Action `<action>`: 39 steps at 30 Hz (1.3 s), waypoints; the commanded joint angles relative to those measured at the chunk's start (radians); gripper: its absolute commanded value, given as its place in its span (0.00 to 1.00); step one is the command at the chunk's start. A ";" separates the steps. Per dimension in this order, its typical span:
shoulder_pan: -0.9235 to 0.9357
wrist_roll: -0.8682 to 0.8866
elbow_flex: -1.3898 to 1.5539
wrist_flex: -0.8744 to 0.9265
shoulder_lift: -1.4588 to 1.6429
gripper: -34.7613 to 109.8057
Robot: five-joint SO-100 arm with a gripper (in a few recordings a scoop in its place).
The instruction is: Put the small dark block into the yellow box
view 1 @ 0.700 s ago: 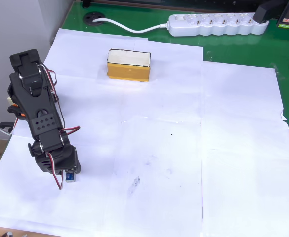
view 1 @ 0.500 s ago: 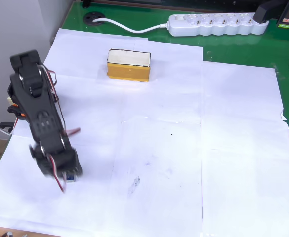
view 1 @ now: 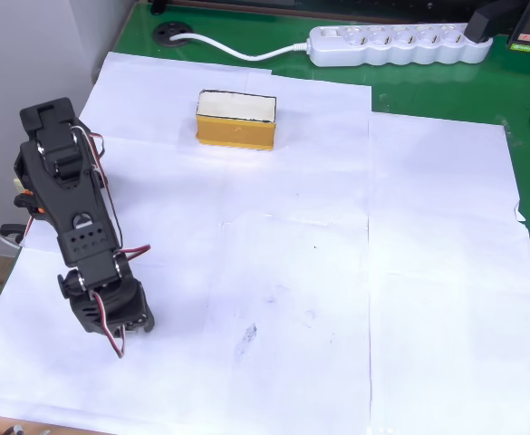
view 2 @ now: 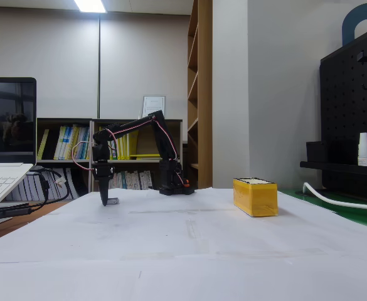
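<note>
The black arm reaches down at the left of the white paper, and its gripper [view 1: 130,323] hangs tip-down at the sheet. From overhead the gripper head covers the small dark block. In the fixed view a tiny greyish piece, the small dark block [view 2: 113,201], lies on the paper right at the gripper [view 2: 106,202] tip. How the jaws stand is hidden in both views. The yellow box [view 1: 236,132] stands apart at the far middle of the paper, its cream inside showing; in the fixed view the yellow box [view 2: 255,197] is on the right.
A white power strip [view 1: 396,43] with its cable lies on the green mat behind the box. A laptop [view 2: 1,179] stands at the left edge of the fixed view. Bare white paper [view 1: 364,272] spreads to the right of the arm.
The arm has swung slightly down the overhead picture and lowered. The block that showed just below the gripper head is now covered by it.
</note>
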 commanded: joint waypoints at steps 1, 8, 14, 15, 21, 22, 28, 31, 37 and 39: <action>-0.008 0.002 0.015 0.075 -0.083 0.34; -0.014 0.067 0.083 0.141 -0.107 0.34; 0.009 0.063 0.083 0.101 -0.101 0.34; 0.015 0.055 0.083 0.092 -0.101 0.34; 0.021 0.046 0.081 0.048 -0.094 0.34; 0.021 0.048 0.081 0.043 -0.089 0.34; 0.011 0.048 0.081 -0.009 -0.049 0.34; 0.003 0.049 0.081 -0.017 -0.041 0.34; 0.000 0.026 0.060 -0.014 -0.041 0.34; 0.002 0.009 0.046 -0.006 -0.046 0.34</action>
